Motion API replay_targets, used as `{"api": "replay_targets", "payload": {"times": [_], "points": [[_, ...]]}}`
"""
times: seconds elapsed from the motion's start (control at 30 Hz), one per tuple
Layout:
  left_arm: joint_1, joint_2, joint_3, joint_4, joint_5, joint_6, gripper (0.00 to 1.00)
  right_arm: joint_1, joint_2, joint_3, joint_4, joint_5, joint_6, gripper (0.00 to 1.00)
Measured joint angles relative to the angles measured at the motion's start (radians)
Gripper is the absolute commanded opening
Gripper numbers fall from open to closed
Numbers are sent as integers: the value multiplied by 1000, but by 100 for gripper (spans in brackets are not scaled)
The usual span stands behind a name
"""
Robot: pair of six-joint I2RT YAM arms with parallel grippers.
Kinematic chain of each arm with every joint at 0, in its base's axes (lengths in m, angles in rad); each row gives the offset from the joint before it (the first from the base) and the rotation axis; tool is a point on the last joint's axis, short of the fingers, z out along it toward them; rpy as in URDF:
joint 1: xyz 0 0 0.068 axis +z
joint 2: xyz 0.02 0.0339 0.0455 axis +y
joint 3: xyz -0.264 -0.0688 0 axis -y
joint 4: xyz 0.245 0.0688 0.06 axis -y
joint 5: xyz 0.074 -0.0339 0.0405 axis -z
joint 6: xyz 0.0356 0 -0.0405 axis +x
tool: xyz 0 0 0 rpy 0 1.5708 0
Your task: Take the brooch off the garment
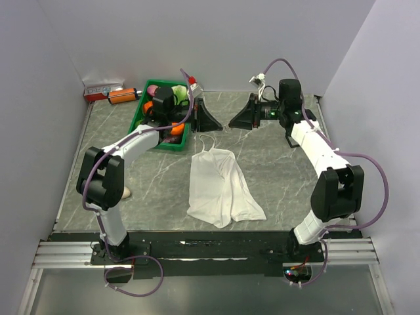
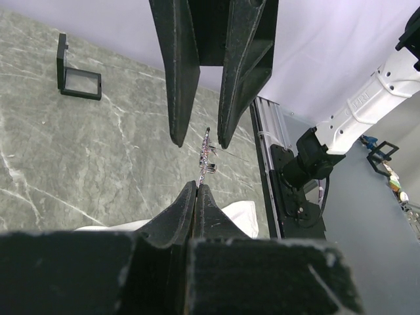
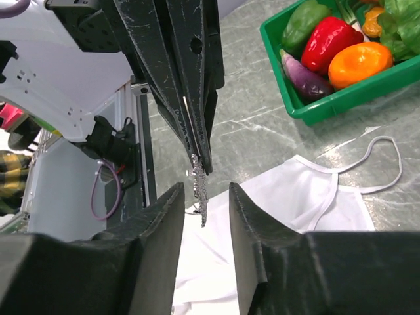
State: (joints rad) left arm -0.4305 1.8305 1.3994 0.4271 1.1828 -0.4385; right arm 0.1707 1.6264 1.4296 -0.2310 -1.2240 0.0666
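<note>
The garment (image 1: pixel 220 187) is a white strappy top lying flat mid-table, also seen in the right wrist view (image 3: pixel 289 197). The brooch (image 3: pixel 199 190) is a small sparkly strip held in the air above the table, clear of the cloth. My left gripper (image 1: pixel 218 126) is shut on its end; the brooch (image 2: pixel 207 154) sticks out beyond the pinched fingertips (image 2: pixel 190 197). My right gripper (image 1: pixel 232 124) faces it, tip to tip. Its jaws are open, one either side of the brooch without touching it (image 3: pixel 205 200). The brooch is too small to make out in the top view.
A green bin (image 1: pixel 140 115) of toy vegetables stands at the back left, also visible in the right wrist view (image 3: pixel 308 111). An orange-and-red object (image 1: pixel 108 94) lies by the back wall. A small white lump (image 1: pixel 126 192) sits near the left arm. A small black frame (image 2: pixel 77 72) lies on the table.
</note>
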Motion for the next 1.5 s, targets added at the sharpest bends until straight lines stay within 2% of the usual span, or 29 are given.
{"api": "replay_targets", "payload": {"times": [0.33, 0.43, 0.47, 0.5, 0.6, 0.7, 0.73, 0.8, 0.87, 0.93, 1.1, 1.33, 1.5], "points": [[0, 0, 0, -6, 2, 8, 1, 24, 2, 12, 4, 0, -6, 24], [0, 0, 0, -7, 2, 8, 1, 36, 6, 18, -9, 0, -28, 14], [0, 0, 0, -8, 3, 9, 1, 41, 10, 24, -14, 0, -40, 4], [0, 0, 2, -11, 3, 10, 1, 44, 13, 29, -18, 1, -48, 0], [2, 0, 5, -33, 4, 21, 1, 47, 14, 30, -18, 8, -62, 0], [3, 0, 16, -66, -6, 47, 26, 43, 14, 30, -16, 18, -58, 0], [5, 0, 23, -82, -17, 63, 39, 38, 14, 30, -16, 22, -55, 0], [8, 0, 36, -122, -49, 102, 50, 27, 14, 30, -16, 30, -49, 0], [23, 0, 48, -168, -88, 139, 54, 7, 14, 31, -27, 46, -59, 0], [48, 0, 68, -238, -131, 190, 58, -31, 13, 39, -70, 108, -102, 0], [137, -3, 117, -407, -216, 328, 60, -121, -5, 29, -167, 331, -307, 0], [198, -37, 108, -597, -325, 489, 60, -175, -98, -208, -105, 721, -696, 0], [188, -117, 63, -673, -389, 578, 60, -228, -58, -247, -62, 890, -890, 0]]}}
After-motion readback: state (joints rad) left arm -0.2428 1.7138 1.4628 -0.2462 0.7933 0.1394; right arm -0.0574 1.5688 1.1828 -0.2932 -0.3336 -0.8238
